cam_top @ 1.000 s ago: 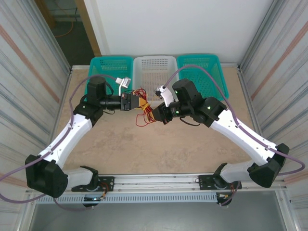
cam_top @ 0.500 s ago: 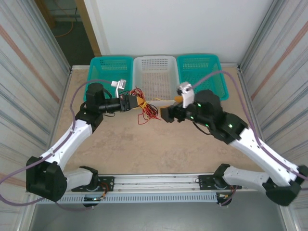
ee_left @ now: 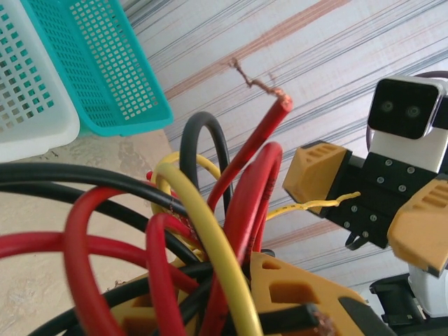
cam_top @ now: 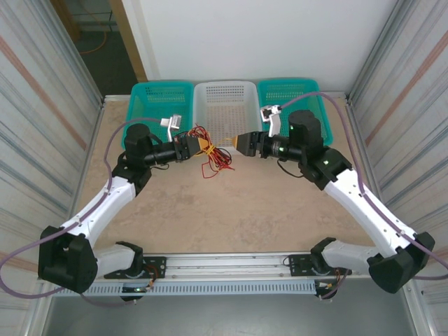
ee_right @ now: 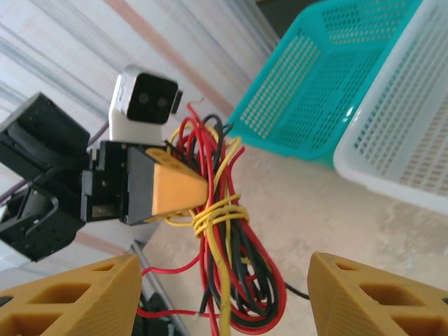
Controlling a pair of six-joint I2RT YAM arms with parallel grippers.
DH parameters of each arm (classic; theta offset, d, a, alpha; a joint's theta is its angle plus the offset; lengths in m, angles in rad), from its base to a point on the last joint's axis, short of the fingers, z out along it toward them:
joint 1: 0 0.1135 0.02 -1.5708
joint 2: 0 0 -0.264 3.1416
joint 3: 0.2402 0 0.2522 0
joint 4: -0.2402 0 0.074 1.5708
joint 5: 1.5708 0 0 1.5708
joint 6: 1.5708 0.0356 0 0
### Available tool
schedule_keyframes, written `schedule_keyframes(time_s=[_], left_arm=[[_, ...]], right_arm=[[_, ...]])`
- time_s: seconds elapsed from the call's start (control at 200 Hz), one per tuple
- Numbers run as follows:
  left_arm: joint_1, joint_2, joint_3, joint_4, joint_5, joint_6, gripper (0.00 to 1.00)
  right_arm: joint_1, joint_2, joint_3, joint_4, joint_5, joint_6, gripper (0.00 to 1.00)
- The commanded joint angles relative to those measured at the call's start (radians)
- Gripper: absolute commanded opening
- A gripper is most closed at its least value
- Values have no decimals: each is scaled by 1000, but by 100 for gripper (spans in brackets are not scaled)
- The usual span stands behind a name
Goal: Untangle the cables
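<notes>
A beige, mottled tabletop [cam_top: 210,217] lies between ribbed silvery side panels [cam_top: 42,105]. At its far edge, 3 perforated plastic baskets stand side by side: a teal basket [cam_top: 162,96], a white basket [cam_top: 225,105] and a second teal basket [cam_top: 301,91].

Left of centre, in front of the white basket, the left gripper [cam_top: 201,147] has its blocky orange fingers clamped on the cables [cam_top: 213,159]. These are a tangled bundle of thin, glossy wires in 3 colours: red, black and yellow. Loops hang below the fingers, and a yellow strand winds around the bundle. 1 red end shows bare, frayed copper.

Just right of the bundle, the right gripper [cam_top: 236,143] faces it. Its 2 orange fingers are spread wide and grip nothing. 1 yellow strand runs out toward the gap between them.
</notes>
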Motion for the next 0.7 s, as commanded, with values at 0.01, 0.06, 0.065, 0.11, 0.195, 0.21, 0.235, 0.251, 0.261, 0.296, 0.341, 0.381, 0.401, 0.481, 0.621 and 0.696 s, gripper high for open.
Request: schedule_keyframes(time_s=[0.01,0.06,0.065,0.11,0.195,0.21,0.235,0.251,0.261,0.296,0.341,0.381,0.401,0.481,0.621,0.696], left_arm=[[-5,-24,17,56,-3,-15,0],[-5,-24,15,56,-3,-17,0],[-5,-24,15,56,-3,-17,0],[-5,-24,17,56,-2,-18,0],[-5,-24,19,58,-1,-20,0],[-5,-23,18,59,0,-20,0],[-6,-23,20,59,2,-20,0],[-6,-22,21,60,4,-20,0],[-5,-21,20,62,6,-20,0],[-5,-21,20,67,9,-22,0],[-5,-19,20,71,13,-22,0],[-5,-20,21,73,16,-19,0],[-6,-20,22,73,18,-19,0],[-5,-18,22,72,22,-15,0],[-11,-12,25,70,41,-9,0],[-13,-10,27,59,45,3,0]], right_arm=[[39,5,59,6,-16,17,56],[51,13,63,4,-3,13,49],[52,13,63,5,-3,12,48],[57,17,60,8,9,14,44],[57,14,51,18,26,19,35],[57,12,50,20,30,19,34],[56,9,48,23,32,19,32],[56,8,47,26,32,19,30],[56,8,47,25,31,18,29],[56,6,49,26,33,16,25],[55,6,51,23,41,17,23],[53,7,54,18,46,17,22],[51,7,54,15,48,17,22],[45,6,50,13,51,19,20],[36,5,46,13,59,29,15],[31,6,47,17,56,31,9]])
